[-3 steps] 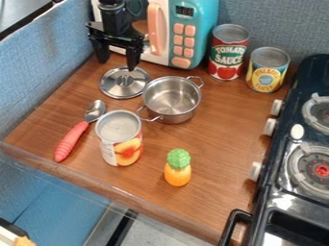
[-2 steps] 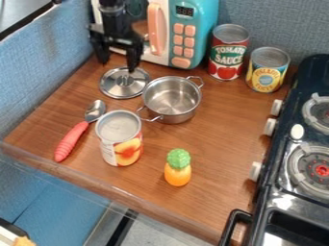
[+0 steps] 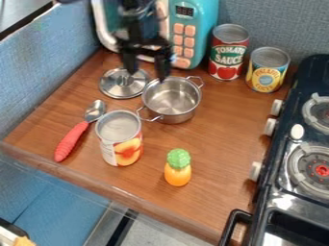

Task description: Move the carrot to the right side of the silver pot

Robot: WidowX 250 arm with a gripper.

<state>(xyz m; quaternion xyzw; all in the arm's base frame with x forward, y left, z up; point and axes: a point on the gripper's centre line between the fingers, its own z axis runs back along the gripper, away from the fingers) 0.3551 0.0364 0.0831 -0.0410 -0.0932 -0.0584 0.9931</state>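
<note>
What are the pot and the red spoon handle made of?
The silver pot looks like smooth, shiny metal, probably stainless steel, because bright highlights show on its inside. The spoon handle looks dull, with ridges along its grip. It may be rubber or plastic; its look alone can't settle which.

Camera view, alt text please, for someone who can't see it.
Black gripper, fingers apart, hangs near a silver pot and lid on a wooden counter. Around them: spoon, three cans, pineapple toy, toy microwave, stove.
</note>
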